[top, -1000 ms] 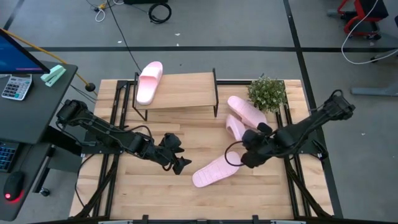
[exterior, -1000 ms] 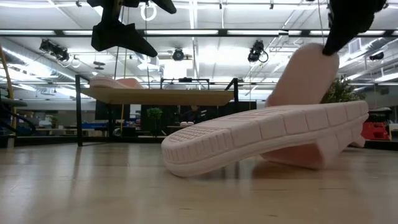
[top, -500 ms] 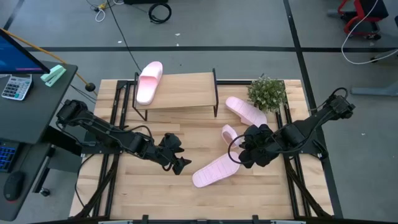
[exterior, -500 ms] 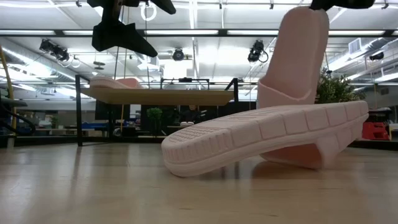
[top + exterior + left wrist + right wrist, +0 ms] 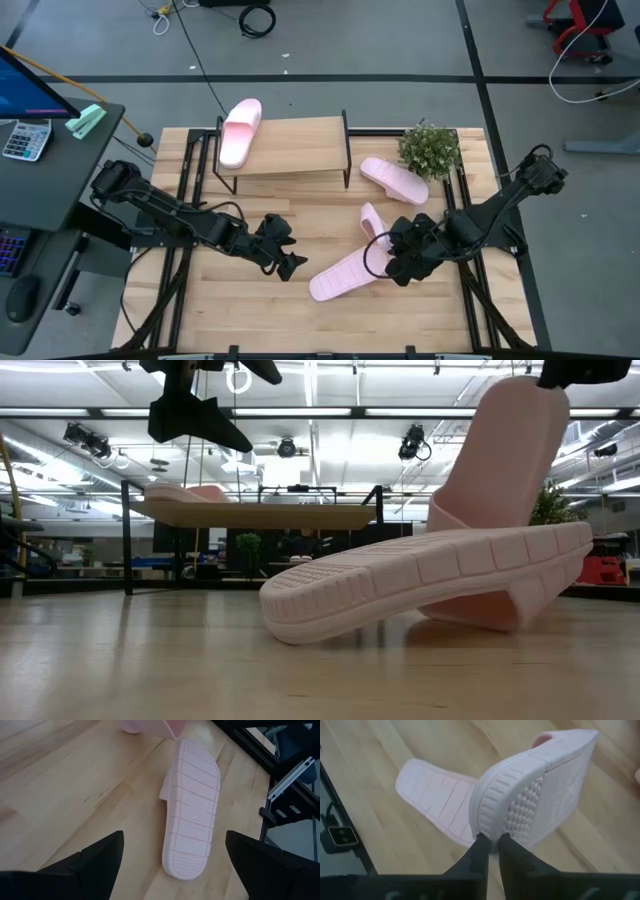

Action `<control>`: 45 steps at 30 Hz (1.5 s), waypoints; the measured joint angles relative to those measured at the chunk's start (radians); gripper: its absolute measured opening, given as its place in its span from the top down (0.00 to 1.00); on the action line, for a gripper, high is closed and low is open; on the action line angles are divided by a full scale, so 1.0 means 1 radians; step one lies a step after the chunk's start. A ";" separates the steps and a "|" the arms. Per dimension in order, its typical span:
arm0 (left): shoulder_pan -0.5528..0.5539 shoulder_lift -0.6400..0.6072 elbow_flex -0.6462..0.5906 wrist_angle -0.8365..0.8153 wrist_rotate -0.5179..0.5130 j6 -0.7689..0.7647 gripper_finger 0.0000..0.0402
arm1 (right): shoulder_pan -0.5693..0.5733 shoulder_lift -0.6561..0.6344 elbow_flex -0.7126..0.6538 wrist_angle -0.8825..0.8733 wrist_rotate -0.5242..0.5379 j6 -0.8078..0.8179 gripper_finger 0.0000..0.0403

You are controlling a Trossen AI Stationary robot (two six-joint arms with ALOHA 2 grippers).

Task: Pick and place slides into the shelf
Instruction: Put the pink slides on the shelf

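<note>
The right gripper point(image 5: 392, 262) sat at about four o'clock from the table's middle, its fingers point(image 5: 481, 854) pressed together on the edge of a raised sandal point(image 5: 372, 222), pinching it by the sole rim. That sandal point(image 5: 540, 790) stood tilted nearly upright, its dotted underside facing the wrist camera and its strap end down in the low view point(image 5: 505, 455). Just beside it, at its seven o'clock, an upturned sandal point(image 5: 338, 277) lay sole-up on the table point(image 5: 250, 300), ribbed underside showing point(image 5: 192, 810); whether the two touched could not be told. A third sandal point(image 5: 392, 178) lay flat at about two o'clock from the table's middle, just beside a small green plant point(image 5: 430, 148). The fourth sandal point(image 5: 240, 133) rested on the left end of the shelf point(image 5: 295, 145), at eleven o'clock, its far end overhanging the plank. The left gripper point(image 5: 285, 252) hovered above bare wood at about seven o'clock from the middle, well apart from the shelf, its fingers point(image 5: 97, 857) spread wide and empty, the upturned sandal lying ahead of them.
</note>
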 joint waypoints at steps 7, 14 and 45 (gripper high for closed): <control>0.000 0.000 0.000 -0.001 0.000 0.014 0.12 | 0.014 0.064 0.000 0.017 -0.004 -0.001 0.74; 0.000 0.000 0.000 -0.001 0.000 0.015 0.12 | 0.027 0.180 -0.008 0.004 0.023 0.002 0.55; -0.002 0.000 0.000 -0.001 0.004 0.024 0.12 | 0.150 0.323 -0.003 0.055 -0.028 -0.579 0.46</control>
